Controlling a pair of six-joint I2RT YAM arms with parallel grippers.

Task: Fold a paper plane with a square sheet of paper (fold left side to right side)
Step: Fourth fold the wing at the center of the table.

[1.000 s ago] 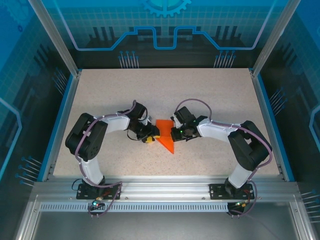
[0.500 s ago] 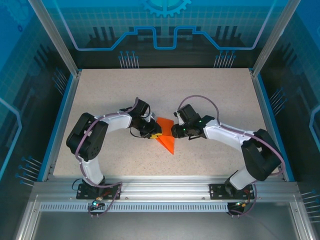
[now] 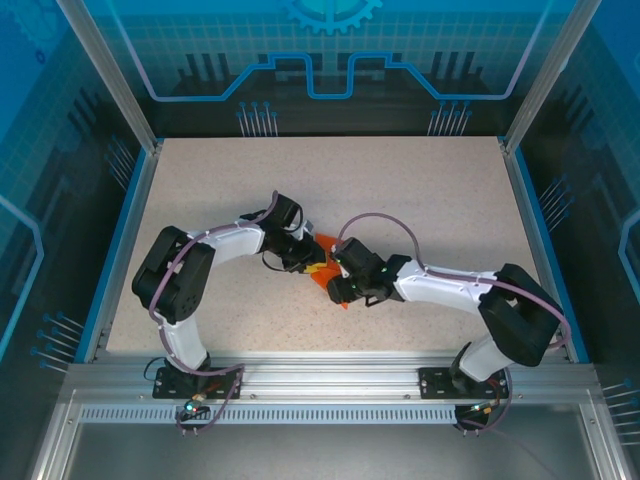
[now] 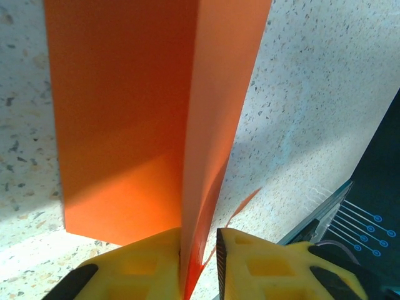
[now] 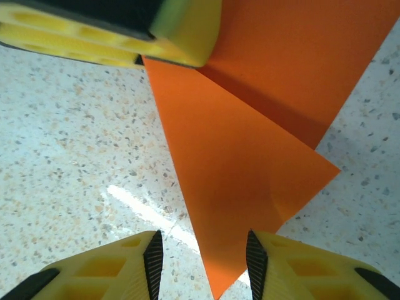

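While the left tool (image 4: 199,253) is closing around a raised flap of the square sheet of paper (image 4: 125,125) (creased, lying mid-way across the desk (image 3: 430,190)), the right tool (image 5: 203,265) has opened and shifted to straddle its pointed tip, likely readying the fold.

Looks like a robotics lab cell. Walled beyond and beside the left tool (image 3: 314,268) by aluminium posts (image 3: 108,75) and blue-tinted printed panels (image 3: 330,60), floored beneath it with a speckled surface (image 3: 420,190) in blue trim (image 3: 538,240). Closed off behind the tool by a slotted metal rail (image 3: 330,380).
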